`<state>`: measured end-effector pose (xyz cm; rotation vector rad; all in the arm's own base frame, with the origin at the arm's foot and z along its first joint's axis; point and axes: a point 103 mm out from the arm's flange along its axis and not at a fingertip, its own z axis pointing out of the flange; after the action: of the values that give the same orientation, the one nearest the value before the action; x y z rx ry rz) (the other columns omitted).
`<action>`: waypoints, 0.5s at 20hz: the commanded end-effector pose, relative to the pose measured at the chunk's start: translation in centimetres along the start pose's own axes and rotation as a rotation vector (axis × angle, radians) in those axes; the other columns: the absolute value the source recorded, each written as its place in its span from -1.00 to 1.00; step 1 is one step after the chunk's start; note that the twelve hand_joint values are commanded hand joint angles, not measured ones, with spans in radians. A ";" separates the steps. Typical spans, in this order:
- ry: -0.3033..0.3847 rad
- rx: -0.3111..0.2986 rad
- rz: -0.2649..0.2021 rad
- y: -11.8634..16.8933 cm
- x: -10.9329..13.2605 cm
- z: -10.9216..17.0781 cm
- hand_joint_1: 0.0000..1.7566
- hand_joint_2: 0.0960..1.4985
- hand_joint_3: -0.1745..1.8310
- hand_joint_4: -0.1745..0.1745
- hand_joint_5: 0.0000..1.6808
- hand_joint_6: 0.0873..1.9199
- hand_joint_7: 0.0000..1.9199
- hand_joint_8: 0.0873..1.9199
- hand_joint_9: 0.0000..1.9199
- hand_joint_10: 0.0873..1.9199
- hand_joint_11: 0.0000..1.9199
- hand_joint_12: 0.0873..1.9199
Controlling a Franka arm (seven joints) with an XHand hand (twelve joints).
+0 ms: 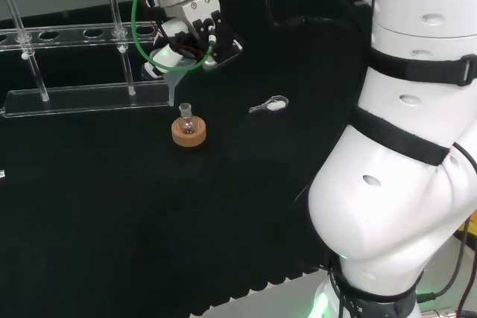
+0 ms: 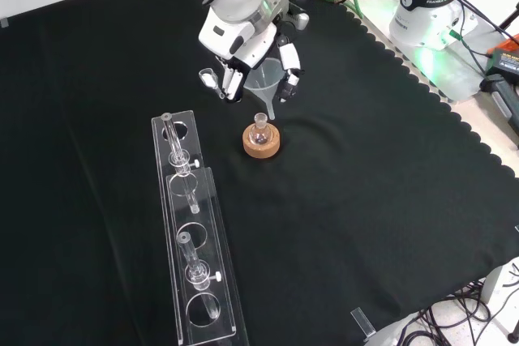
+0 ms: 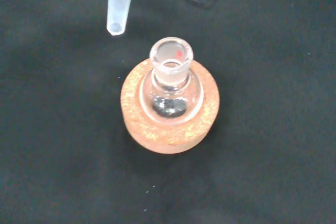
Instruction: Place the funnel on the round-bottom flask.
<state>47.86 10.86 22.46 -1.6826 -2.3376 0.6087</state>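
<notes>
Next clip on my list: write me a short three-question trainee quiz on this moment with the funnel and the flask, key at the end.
1. True or false: the funnel already sits in the neck of the round-bottom flask.
2. What does the flask stand on?
A. a red ribbed ring
B. a cork ring
C. the clear rack
3. Fill in: in the wrist view, the funnel's stem tip is ____ the flask's mouth, not inside it.

Key
1. False: the hand holds the funnel above the flask, and its stem has not entered the neck.
2. B: the cork ring.
3. Beside.
</notes>
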 end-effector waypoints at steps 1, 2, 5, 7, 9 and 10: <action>-0.025 -0.002 0.013 0.9 -0.9 0.1 -0.09 0.10 0.26 0.77 -0.18 1.00 0.31 1.00 0.52 0.81 0.69 0.23; -0.025 0.003 0.019 1.0 -1.2 0.3 -0.09 0.10 0.26 0.77 -0.18 1.00 0.31 1.00 0.52 0.81 0.69 0.23; -0.028 0.015 0.031 1.0 -1.7 0.5 -0.08 0.09 0.26 0.76 -0.18 1.00 0.31 1.00 0.51 0.81 0.69 0.23; -0.017 0.028 0.053 0.9 -2.6 0.8 -0.08 0.09 0.27 0.76 -0.18 1.00 0.31 1.00 0.51 0.81 0.69 0.23; -0.014 0.044 0.065 0.8 -3.1 0.9 -0.08 0.09 0.27 0.76 -0.18 1.00 0.32 1.00 0.52 0.81 0.69 0.23; -0.017 0.050 0.068 0.8 -3.3 1.0 -0.08 0.09 0.27 0.76 -0.18 1.00 0.32 1.00 0.52 0.81 0.69 0.23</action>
<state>49.17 8.83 21.59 -1.7305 -2.3004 0.6615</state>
